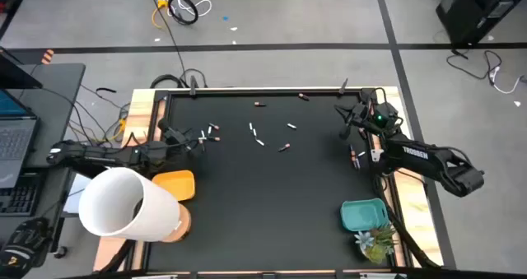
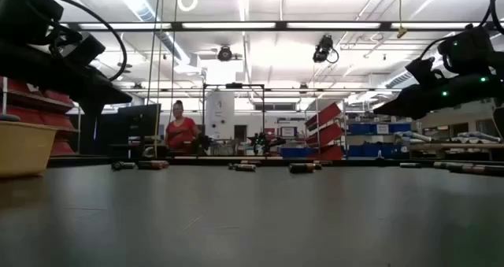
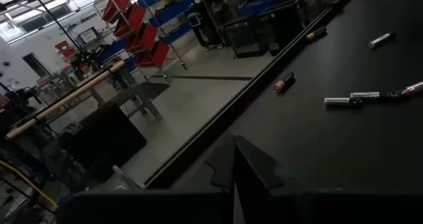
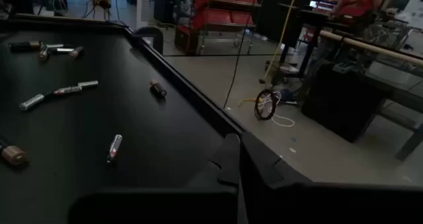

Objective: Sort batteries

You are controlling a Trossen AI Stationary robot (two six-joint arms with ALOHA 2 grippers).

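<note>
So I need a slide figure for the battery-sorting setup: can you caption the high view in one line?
Overhead: batteries scattered on the black table, left gripper and right gripper shut at opposite edges.

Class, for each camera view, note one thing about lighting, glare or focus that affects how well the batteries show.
High view: even light, batteries tiny but distinct on the black mat.
Low view: bright ceiling lights leave both arms silhouetted and the near mat blurred.
Wrist views: own fingers dark and blurred; batteries beyond stay readable.
</note>
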